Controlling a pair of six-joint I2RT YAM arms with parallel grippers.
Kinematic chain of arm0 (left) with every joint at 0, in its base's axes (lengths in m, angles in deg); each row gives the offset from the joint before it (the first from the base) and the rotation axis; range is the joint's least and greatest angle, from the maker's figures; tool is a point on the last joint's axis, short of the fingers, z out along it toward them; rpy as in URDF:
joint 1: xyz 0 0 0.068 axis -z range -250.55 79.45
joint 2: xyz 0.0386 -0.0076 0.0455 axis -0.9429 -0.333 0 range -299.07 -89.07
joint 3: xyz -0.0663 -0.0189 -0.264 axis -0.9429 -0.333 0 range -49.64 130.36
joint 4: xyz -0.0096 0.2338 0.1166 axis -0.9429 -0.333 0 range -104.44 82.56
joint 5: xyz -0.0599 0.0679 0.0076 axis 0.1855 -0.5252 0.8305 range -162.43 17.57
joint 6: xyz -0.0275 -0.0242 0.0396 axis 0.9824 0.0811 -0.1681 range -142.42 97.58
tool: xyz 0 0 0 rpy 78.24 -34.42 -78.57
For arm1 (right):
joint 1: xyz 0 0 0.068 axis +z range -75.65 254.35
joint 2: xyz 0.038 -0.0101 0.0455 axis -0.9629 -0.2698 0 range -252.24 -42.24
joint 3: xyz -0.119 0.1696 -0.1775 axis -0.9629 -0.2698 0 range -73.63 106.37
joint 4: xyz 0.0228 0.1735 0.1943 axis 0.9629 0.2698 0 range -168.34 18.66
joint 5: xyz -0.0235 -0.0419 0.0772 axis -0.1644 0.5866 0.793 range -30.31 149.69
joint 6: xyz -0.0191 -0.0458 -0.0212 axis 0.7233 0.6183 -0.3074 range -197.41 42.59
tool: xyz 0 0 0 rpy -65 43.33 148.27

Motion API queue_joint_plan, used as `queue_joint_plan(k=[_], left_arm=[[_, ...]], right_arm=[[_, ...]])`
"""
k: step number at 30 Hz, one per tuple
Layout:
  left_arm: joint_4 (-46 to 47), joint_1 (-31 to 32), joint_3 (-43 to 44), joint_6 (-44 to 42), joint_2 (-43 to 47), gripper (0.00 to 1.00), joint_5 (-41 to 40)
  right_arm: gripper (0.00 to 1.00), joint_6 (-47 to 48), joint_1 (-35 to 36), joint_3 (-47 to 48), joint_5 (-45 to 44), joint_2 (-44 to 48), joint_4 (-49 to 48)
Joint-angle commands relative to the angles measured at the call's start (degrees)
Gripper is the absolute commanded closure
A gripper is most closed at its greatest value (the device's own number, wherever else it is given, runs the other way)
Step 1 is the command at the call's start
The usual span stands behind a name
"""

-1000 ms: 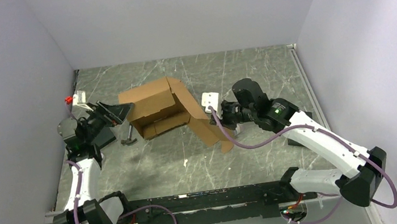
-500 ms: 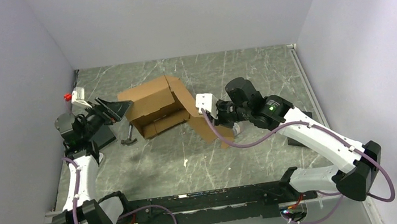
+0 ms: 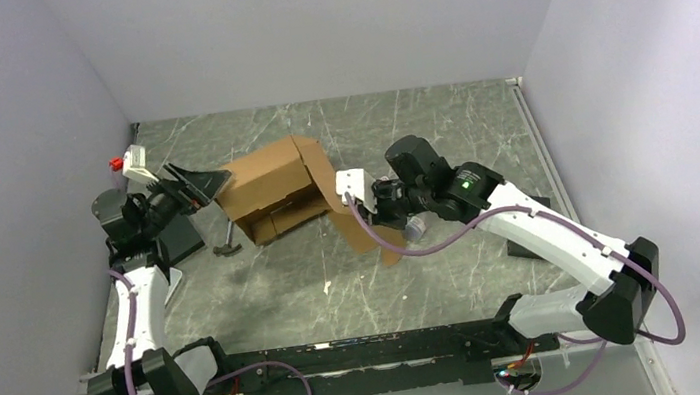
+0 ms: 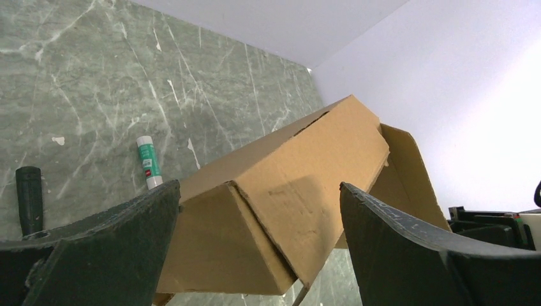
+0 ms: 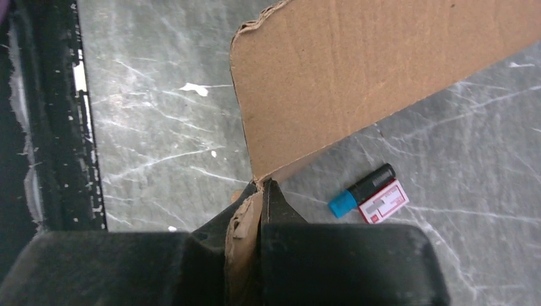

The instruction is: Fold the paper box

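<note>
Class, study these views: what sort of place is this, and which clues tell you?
Probably a robotics lab test cell: plain white walls enclose a scratched marble-patterned tabletop, a left arm and right arm are mounted at its near edge, and props include the paper box and a glue stick.

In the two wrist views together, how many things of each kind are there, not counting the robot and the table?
paper box: 1
glue stick: 1
black tool handle: 1
blue-capped marker: 1
red-and-white card: 1
Total: 5
</note>
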Motion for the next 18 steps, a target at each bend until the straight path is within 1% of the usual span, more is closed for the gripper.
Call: queue_joint_plan(k=[1,3,6,8,13,18], left_arm=[[-2.6,-0.1,4.3,-0.9,-0.3,0.0,-0.7],[-4.5,-0.1,5.4,-1.8,-0.2,0.0,-1.2],[-8.0,-0.2,6.8,-3.8,0.5,0.01,-2.8],[-10.9,-0.2,7.6,-5.5,1.2,0.0,-4.4],[-16.4,-0.2,8.4,-8.0,5.3,0.0,-10.2],[-23.5,-0.2,7.6,-7.2,14.0,0.0,-12.5]], right_arm=[[1.0,-1.6,-0.1,3.7,4.8,-2.3,5.1],[1.0,-4.1,-1.9,4.1,3.7,-2.6,3.3],[1.0,-8.6,-7.6,4.6,2.8,-3.4,1.4],[1.0,-10.0,-9.9,4.0,1.9,-3.6,0.2],[1.0,-11.9,-10.5,2.1,-0.3,-3.2,-2.2],[1.0,-12.6,-10.5,2.1,-0.5,-3.3,-2.7]])
